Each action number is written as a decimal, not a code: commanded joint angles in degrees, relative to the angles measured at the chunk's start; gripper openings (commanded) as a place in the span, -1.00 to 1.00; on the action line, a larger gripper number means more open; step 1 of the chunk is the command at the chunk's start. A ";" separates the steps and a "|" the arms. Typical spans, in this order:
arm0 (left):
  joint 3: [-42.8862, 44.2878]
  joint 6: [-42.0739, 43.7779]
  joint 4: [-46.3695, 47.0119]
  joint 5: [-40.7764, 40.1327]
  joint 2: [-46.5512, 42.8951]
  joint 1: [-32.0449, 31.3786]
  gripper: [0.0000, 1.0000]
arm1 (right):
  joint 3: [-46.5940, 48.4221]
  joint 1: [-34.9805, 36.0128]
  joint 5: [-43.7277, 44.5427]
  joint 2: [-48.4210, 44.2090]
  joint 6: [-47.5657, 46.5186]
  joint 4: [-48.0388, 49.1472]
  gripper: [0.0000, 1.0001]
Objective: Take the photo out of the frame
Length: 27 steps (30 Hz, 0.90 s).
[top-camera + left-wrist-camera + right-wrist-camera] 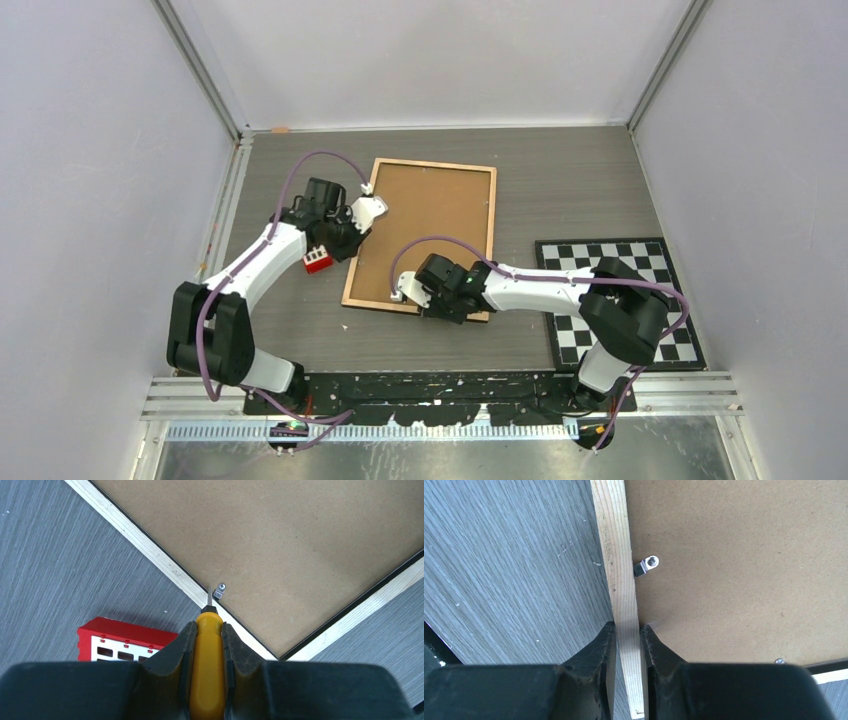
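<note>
Left fingers point(182, 647) clamped on screwdriver point(207, 655), right fingers point(604, 650) on frame point(622, 590) rail.
Frame laid face down on the bench point(580, 180); photo hidden beneath, judged thin and creasable, to be lifted by edges.

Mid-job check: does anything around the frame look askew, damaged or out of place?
Nothing stands out. The frame lies face down, slightly skewed on the table, backing board unmarked. The left gripper holds a screwdriver tip at a retaining tab; the right gripper pinches the frame's rim.
</note>
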 commanded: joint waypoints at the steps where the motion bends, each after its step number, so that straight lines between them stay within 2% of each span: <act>1: -0.24 1.15 2.98 -1.22 -0.70 -0.34 -1.00 | -0.31 -0.93 4.68 2.71 2.56 -0.15 -0.99; 20: 0.35 4.35 -7.04 -4.54 0.15 -3.98 -1.00 | -0.25 -0.92 5.42 2.93 3.86 0.83 -0.99; 27: 2.43 -2.36 -12.21 -2.25 0.08 -4.41 -1.00 | -0.46 -0.93 6.71 2.92 4.44 1.57 -0.99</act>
